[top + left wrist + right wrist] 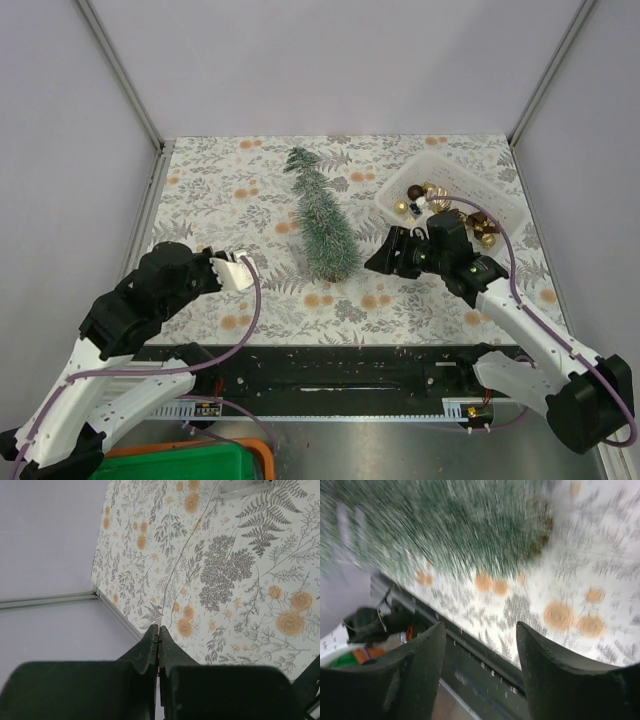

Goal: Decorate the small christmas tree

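Note:
The small christmas tree (pixel 322 225), frosted dark green bristles, is in the middle of the floral table cover, its tip toward the far side. It fills the blurred top of the right wrist view (pixel 450 525). My right gripper (pixel 386 258) is just right of the tree's wide lower end. Its fingers are spread and nothing sits between them (pixel 480 627). My left gripper (pixel 228 268) hovers over the left side of the table, well away from the tree, with its jaws pressed together on nothing (pixel 158 628). Gold and brown baubles (pixel 412 203) lie in a clear tray.
The clear plastic tray (pixel 445 162) sits at the back right, behind my right arm. A black rail (pixel 330 375) runs along the near table edge. A green bin (pixel 190 465) is below at the left. Pale walls enclose the table on three sides.

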Tool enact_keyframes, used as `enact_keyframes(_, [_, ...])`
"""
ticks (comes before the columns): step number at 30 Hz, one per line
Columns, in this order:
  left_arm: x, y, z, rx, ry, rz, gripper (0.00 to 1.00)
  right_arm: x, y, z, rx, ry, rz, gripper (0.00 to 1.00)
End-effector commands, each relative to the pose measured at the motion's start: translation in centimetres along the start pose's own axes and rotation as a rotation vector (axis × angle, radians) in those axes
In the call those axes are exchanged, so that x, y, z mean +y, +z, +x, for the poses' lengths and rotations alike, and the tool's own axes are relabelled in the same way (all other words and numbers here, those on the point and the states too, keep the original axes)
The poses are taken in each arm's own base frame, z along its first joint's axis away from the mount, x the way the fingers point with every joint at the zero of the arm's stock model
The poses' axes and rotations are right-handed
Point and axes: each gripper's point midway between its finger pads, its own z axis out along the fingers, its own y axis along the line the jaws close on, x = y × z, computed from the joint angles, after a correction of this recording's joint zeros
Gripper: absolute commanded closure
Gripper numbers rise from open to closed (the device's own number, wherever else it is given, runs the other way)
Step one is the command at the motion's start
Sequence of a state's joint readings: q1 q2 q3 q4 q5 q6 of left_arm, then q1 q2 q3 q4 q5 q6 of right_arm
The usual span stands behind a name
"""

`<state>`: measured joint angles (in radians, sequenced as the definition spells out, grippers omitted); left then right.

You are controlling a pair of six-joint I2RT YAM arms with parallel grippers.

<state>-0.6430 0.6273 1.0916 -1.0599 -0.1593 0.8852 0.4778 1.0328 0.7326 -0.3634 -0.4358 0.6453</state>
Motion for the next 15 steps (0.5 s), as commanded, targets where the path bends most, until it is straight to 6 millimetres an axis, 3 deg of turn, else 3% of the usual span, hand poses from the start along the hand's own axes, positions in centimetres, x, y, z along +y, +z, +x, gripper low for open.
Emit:
enact_keyframes(1, [2.4,1.5,0.2,0.024,-0.166,-0.178,1.00,3.3,-2.6,-9.5,-0.429,-0.194,-0.008,0.23])
enact_keyframes(3, [2.4,2.1,0.2,0.029,-0.225,-0.185,1.00,5.1,-3.3,-12.7,-0.516,-0.247,-0.011,0.17])
enact_keyframes(7, [2.1,3.2,-0.4,0.017,-0.334,-0.165,1.00,11.7,-4.3,-17.1,-0.594,-0.363,-0.178,0.14])
enact_keyframes(11, [3.0,3.9,-0.6,0.010,-0.399,-0.190,1.00,16.3,-6.0,-18.9,-0.645,-0.468,-0.315,0.06])
enact_keyframes(15, [4.1,4.6,-0.2,0.023,-0.477,-0.231,1.00,19.9,-7.6,-19.3,-0.654,-0.563,-0.380,0.03])
